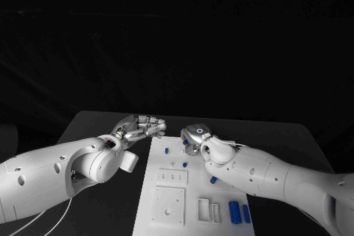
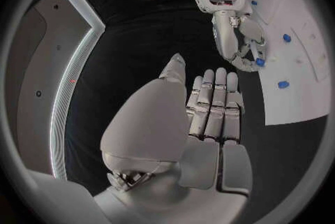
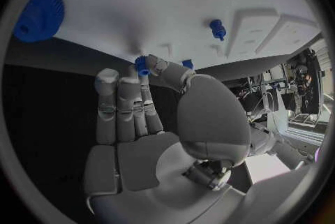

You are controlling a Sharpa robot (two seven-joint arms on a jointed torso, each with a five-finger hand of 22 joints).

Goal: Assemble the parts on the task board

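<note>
While the task board [image 1: 193, 195] lies flat in the middle of the black table [image 1: 295, 138], both hands hang at its far end. The right hand [image 1: 194, 137] sits over the board's far edge, and the right wrist view shows a small blue part [image 3: 142, 63] pinched between its thumb and a fingertip, close above the white surface. The left hand [image 1: 141, 127] hovers just off the board's far left corner, over the black table; in the left wrist view its fingers [image 2: 215, 102] lie straight and side by side with nothing in them.

On the board, an oblong white block with three slots and a squarish white plate stand one behind the other on the left side. To their right is a pair of narrow rectangular slots [image 1: 207, 209], and whether anything sits in them cannot be made out. 2 long blue pieces [image 1: 239, 212] lie side by side near the board's near right corner. A blue peg [image 1: 167, 150] stands near the far left, another small blue piece [image 1: 184, 165] is nearer the middle, and a further blue piece [image 1: 213, 179] is partly covered by the right forearm. The right wrist view also shows a blue toothed disc [image 3: 38, 13] cut off at the rim and a small blue peg [image 3: 218, 28] beside the slotted block.
</note>
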